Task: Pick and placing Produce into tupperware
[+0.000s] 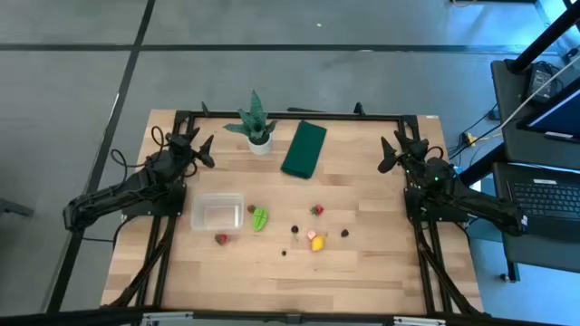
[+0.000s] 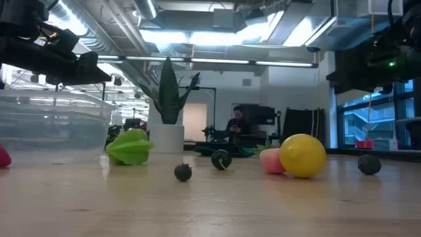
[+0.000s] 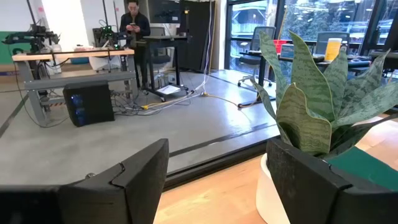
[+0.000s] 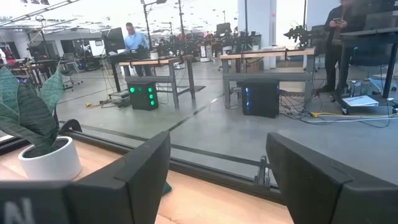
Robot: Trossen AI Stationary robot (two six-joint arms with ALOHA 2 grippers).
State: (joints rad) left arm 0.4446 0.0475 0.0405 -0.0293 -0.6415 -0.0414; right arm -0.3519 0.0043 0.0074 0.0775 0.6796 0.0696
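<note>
One clear tupperware sits on the left half of the table, holding nothing, with the produce spread to its right and in front. From above the count is one light green leafy piece just right of the tub, three red pieces (one by the tub's near corner, one beside the leafy piece, one farther right), one yellow piece touching a pink-red one, and three small dark berries. One potted plant and one folded green cloth lie along the far edge. Two arms wait at the sides: the left gripper near the far-left corner, the right gripper near the far-right, both raised off the wood, fingers spread and holding nothing. The low view shows what the overhead cannot: the yellow piece is a round ball, the berries are bumpy, and a person stands in the room behind. The left wrist view shows the plant close ahead partly behind the right finger; the right wrist view shows it off to one side, with more people at benches beyond.
</note>
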